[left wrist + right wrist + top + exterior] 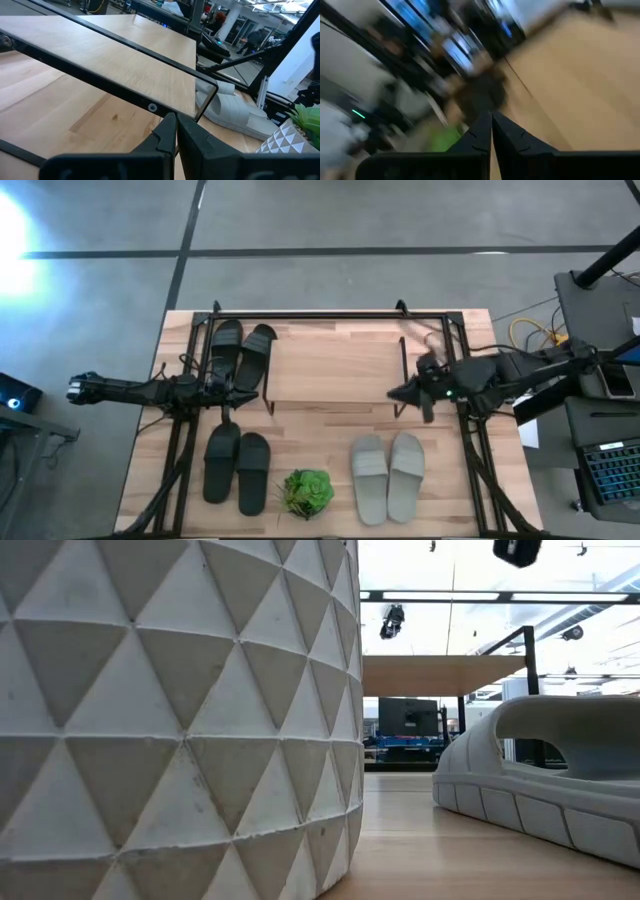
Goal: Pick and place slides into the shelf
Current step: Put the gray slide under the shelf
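Showing only overhead: black slides (240, 352) on the table.

A lab or workshop hall – grey concrete floor (400, 220); ceiling beams (470, 597) with lights; monitors (408, 718) behind; a laptop (610, 475) and cables (530, 332) beside the table (330, 370).
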Available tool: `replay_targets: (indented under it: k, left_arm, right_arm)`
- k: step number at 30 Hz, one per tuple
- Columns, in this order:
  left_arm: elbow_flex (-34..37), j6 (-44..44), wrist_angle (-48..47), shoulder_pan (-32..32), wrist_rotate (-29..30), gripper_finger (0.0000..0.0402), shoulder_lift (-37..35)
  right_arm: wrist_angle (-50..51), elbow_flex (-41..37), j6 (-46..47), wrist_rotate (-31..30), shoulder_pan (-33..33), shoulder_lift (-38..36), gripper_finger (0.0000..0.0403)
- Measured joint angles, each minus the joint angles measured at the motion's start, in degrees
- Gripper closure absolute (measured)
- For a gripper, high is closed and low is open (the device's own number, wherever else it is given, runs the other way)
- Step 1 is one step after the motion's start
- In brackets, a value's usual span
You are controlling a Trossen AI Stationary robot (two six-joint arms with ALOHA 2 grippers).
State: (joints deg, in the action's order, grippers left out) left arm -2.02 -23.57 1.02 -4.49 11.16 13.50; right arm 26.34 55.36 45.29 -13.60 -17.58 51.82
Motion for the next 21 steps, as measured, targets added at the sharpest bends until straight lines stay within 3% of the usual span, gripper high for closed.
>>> replay_targets:
  k: [5,8,16,21]
  left_arm:
    - [0.0,0.0,0.0,0.0,0.0,0.0402,0.0]
    - [0.0,0.0,0.0,0.0,0.0,0.0402,0.0]
    - [0.0,7.6,0.0,0.0,0.0,0.0402,0.0]
    - [0.0,7.6,0.0,0.0,0.0,0.0402,0.0]
  right_arm:
    - [27.9,14.2,12.1,-1.9,-7.2,11.0,0.0394]
    - [39.7,20.4,20.5,-3.5,-12.8,17.1,0.0394]
    - [53.6,32.2,42.0,-4.7,-28.1,34.0,0.0394]
    - [60.3,40.4,51.1,-3.3,-35.1,47.3,0.0394]
